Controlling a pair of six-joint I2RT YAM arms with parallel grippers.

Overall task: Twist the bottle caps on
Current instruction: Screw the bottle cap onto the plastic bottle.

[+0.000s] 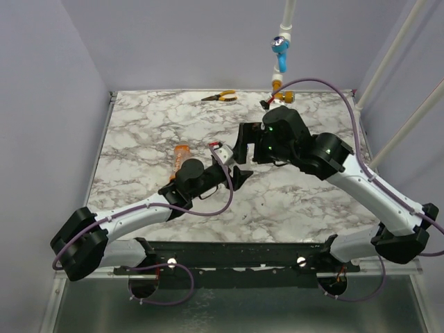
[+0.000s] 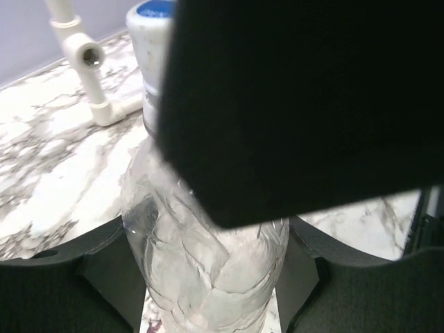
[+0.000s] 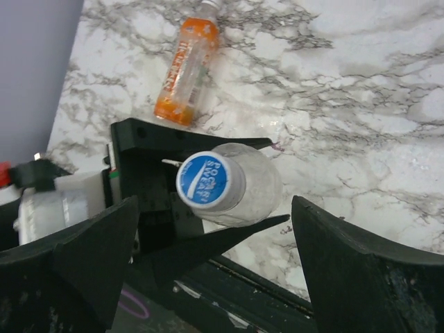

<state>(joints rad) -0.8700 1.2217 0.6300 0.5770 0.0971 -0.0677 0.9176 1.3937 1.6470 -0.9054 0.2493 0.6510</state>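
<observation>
Your left jaws pinch the clear bottle [image 3: 253, 191] upright mid-frame, blue cap [image 3: 208, 182] seated. Your right jaws stand spread either side of the cap. Next, I judge: close and twist again, or turn to the orange bottle [image 3: 186, 73] lying upper left.

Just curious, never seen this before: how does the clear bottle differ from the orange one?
The clear bottle stands upright, gripped by the left hand; the orange bottle lies flat on the table, untouched. The clear bottle is see-through; the orange bottle is bright orange. The clear bottle's cap is blue on top; the orange bottle's end looks whitish. Both are plastic bottles.
</observation>
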